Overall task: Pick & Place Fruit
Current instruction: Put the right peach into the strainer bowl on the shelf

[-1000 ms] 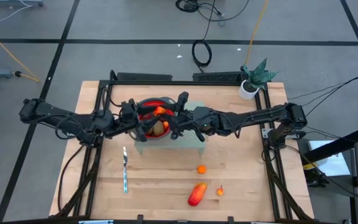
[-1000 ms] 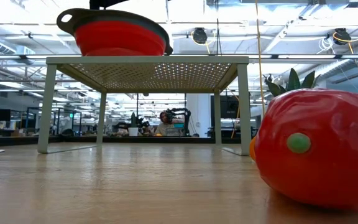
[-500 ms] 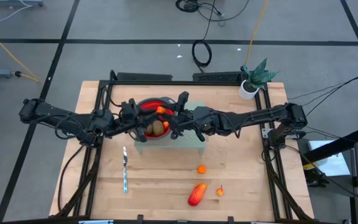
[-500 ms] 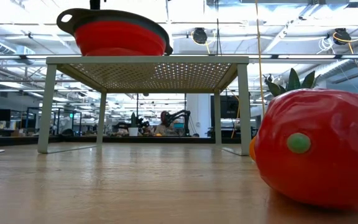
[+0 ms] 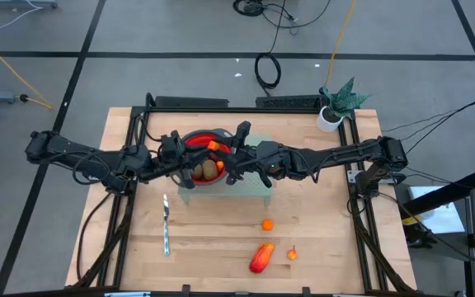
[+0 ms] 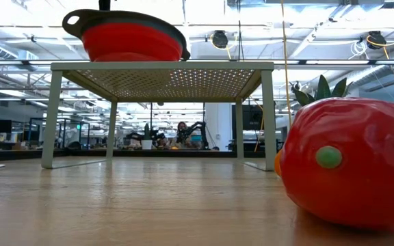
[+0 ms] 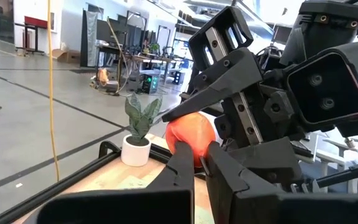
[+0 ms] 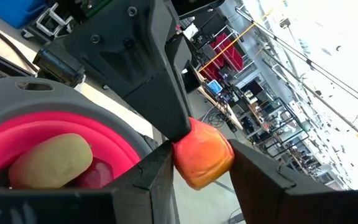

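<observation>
Over the bench's back-centre, both grippers meet above the red bowl (image 5: 207, 157), which sits on a pale perforated rack (image 6: 163, 75). Right gripper (image 8: 194, 163) pinches an orange fruit piece (image 8: 202, 154) over the bowl rim; left gripper (image 7: 199, 158) is right against it, fingers close together and touching the same piece, but can't tell if it grips.

Clearance: front half of the bench is mostly open. Knife (image 5: 166, 224) lies toward the front-left; small orange fruit (image 5: 267, 223), elongated red-orange fruit (image 5: 261, 257) and a tiny orange piece (image 5: 292, 254) sit front-centre, well apart from the rack. Potted plant (image 5: 335, 107) at the back-right corner.

Hidden: arms cover much of the bowl from above; low view is blocked on the right by the elongated fruit up close.

Bowl contents: two brown-green ovals, an orange piece and a dark-red piece (image 8: 98, 174).
</observation>
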Controlling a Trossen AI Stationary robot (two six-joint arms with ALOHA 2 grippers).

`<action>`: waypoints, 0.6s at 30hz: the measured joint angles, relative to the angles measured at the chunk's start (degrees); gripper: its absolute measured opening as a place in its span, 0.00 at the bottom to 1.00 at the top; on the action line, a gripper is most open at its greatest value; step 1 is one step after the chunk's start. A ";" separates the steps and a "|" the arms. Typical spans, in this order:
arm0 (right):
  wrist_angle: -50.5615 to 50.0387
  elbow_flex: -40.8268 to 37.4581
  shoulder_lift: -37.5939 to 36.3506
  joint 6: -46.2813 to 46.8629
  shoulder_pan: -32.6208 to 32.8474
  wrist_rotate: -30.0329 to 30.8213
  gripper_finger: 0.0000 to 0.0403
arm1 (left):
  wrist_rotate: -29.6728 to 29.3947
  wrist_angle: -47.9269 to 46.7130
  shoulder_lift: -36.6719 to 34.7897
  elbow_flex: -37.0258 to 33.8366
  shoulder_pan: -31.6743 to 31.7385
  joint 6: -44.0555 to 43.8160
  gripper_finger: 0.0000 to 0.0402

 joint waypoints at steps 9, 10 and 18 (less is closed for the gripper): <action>-3.59 0.00 -0.02 3.09 0.00 -0.17 0.46 | 0.49 -0.15 -0.83 -0.06 -0.22 -0.26 0.01; -4.33 0.00 0.00 3.67 -0.02 -0.20 0.48 | 0.48 -0.07 -1.19 -0.06 -0.22 -0.26 0.01; -5.98 -0.09 0.00 7.75 0.07 2.79 0.59 | -1.66 -4.89 -5.34 -0.02 -0.25 0.99 0.01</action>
